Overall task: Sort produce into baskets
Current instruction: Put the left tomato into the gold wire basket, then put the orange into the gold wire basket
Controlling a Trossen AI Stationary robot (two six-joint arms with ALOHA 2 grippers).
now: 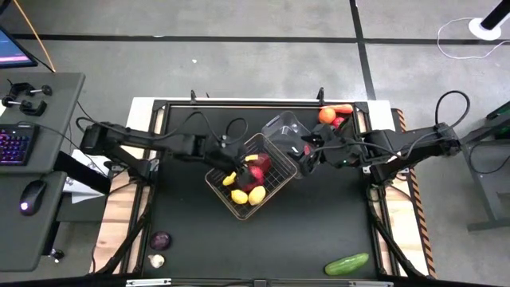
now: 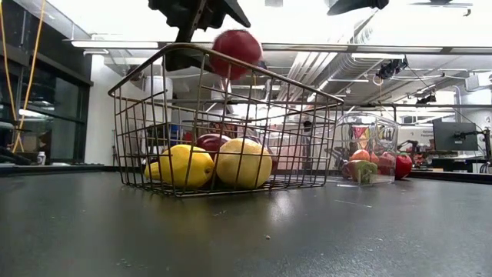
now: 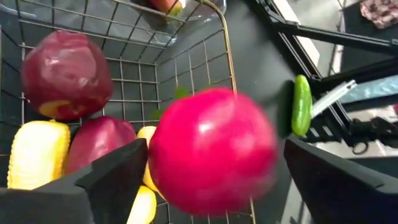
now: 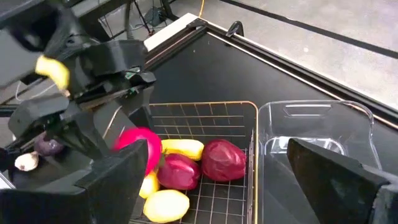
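The left tool (image 3: 211,186) is hanging open over the wire basket (image 1: 275,190), its two dark fingers (image 3: 112,180) spread wide with a red apple (image 3: 211,149) between them. The apple looks blurred and touches neither finger in the left wrist view, so it is probably dropping free; in the low view the same apple (image 2: 236,52) is sitting in the air just above the basket's rim (image 2: 231,58), below the tool (image 2: 196,15). Releasing from directly above the mesh makes sense, since the fruit then falls inside, not onto the table (image 1: 319,231).

Beneath it the basket is already holding two dark red fruits (image 3: 65,74) and a yellow corn cob and two yellow lemons (image 2: 184,165), so the apple is joining a mix of produce.

The right tool (image 4: 236,186) is hovering just right of the basket, above the clear plastic tub (image 4: 317,121), its fingers likewise standing wide apart and holding nothing. It seems to be waiting beside its own container.

At the far right of the table an orange fruit (image 1: 326,115), a carrot (image 1: 343,109) and something red (image 1: 338,122) are clustered by the tub. A green cucumber (image 1: 347,264) is lying at the near right edge, well apart from both containers, while a purple onion (image 1: 160,240) and white garlic (image 1: 157,261) are resting at the near left. These look not yet sorted.
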